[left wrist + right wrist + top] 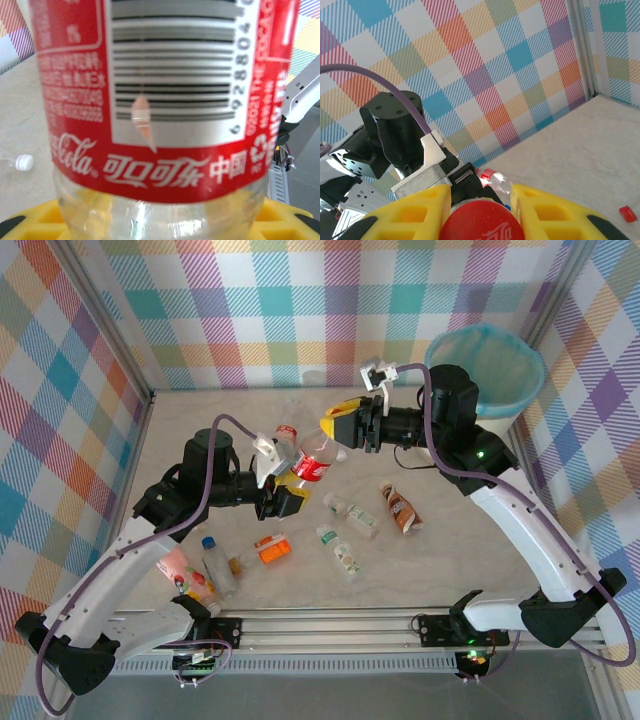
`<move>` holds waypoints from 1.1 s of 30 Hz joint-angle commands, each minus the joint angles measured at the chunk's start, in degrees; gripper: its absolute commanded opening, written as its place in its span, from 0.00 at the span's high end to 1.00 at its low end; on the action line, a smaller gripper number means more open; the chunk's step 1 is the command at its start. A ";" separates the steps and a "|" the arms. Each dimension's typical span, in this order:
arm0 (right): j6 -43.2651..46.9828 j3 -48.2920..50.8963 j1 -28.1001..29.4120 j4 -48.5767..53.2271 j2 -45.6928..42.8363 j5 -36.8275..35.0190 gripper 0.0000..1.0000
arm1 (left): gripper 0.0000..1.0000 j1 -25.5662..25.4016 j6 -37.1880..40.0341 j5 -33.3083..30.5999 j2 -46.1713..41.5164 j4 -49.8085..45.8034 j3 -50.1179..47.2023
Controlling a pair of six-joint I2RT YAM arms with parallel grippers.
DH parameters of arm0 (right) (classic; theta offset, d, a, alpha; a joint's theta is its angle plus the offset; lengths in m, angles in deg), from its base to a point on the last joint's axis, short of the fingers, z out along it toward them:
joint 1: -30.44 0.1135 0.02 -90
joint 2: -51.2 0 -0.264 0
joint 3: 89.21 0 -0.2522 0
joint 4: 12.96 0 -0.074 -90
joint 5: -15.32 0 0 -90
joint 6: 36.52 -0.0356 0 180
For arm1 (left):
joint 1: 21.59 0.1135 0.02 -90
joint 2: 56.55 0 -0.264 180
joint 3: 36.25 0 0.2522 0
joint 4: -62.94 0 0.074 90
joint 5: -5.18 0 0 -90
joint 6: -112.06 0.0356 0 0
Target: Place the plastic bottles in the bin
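A clear Coca-Cola bottle (312,458) with a red label hangs above the table's middle, between both arms. My left gripper (293,485) is opening around its lower body; in the left wrist view the label (165,100) is right in front, with yellow fingers (30,222) at the bottom corners. My right gripper (335,430) is shut on the cap end, and the red cap (481,222) sits between its yellow fingers (420,210). The bin (520,350), cream with a blue liner, stands at the far right. Several more plastic bottles lie on the table, such as a brown one (400,508).
A clear red-capped bottle (285,433) lies just behind the held one. Others lie nearer: white-capped (352,515), green-labelled (340,550), orange (272,548), blue-capped (218,565), pink (185,575). Plaid walls close the left, back and right sides. A small red piece (628,213) lies on the table.
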 commanded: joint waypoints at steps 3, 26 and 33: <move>3.08 -3.30 0.27 4.04 -0.72 -4.88 0.94 | 0.25 -0.64 -1.79 -0.89 -0.72 2.75 2.17; 20.44 -42.78 -23.87 21.90 20.79 -46.02 1.00 | 0.00 -0.77 -25.85 -11.32 32.37 17.50 36.66; 21.43 -47.40 -29.28 18.83 26.65 -49.04 1.00 | 0.01 -1.75 -27.65 -9.55 38.48 17.42 40.99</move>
